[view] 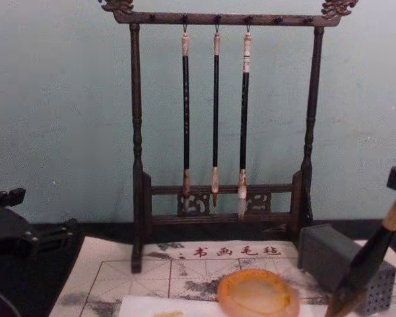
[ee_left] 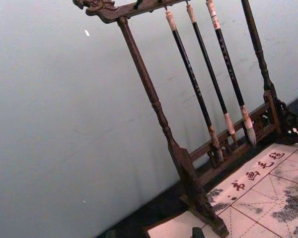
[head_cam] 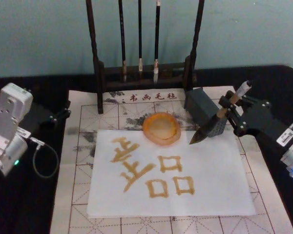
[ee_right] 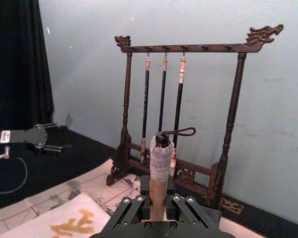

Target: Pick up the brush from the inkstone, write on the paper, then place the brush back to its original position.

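- The brush point(head_cam: 207, 127) is being held in the air at the right side of the work area, tilted, with its white cap up and to the right and its dark bristle tip down and to the left.
- The bristle tip is hanging over the upper right edge of the paper point(head_cam: 219, 185), just in front of the inkstone point(head_cam: 201, 107). I cannot tell whether it is touching the sheet.
- In the chest view the brush point(view: 373, 257) is slanting down in front of the inkstone point(view: 336, 257), off its top.
- The right gripper point(head_cam: 230, 111) is pinching the tan handle below the cap. In the right wrist view its fingers point(ee_right: 134, 206) are pressing on both sides of the handle point(ee_right: 159, 173).
- The paper is lying flat on the felt mat point(head_cam: 83, 146) and is carrying golden-brown characters point(head_cam: 151, 170).
- An orange dish point(head_cam: 161, 129) is sitting at the paper's top edge, to the left of the brush tip and apart from it.
- The brush rack point(head_cam: 100, 73) is standing behind the mat, with three thin brushes point(head_cam: 139, 34) hanging from it.
- The left gripper point(head_cam: 63, 113) is resting at the left edge of the mat over the black table point(head_cam: 29, 204), well apart from the paper. Its fingers are spread, with nothing between them.
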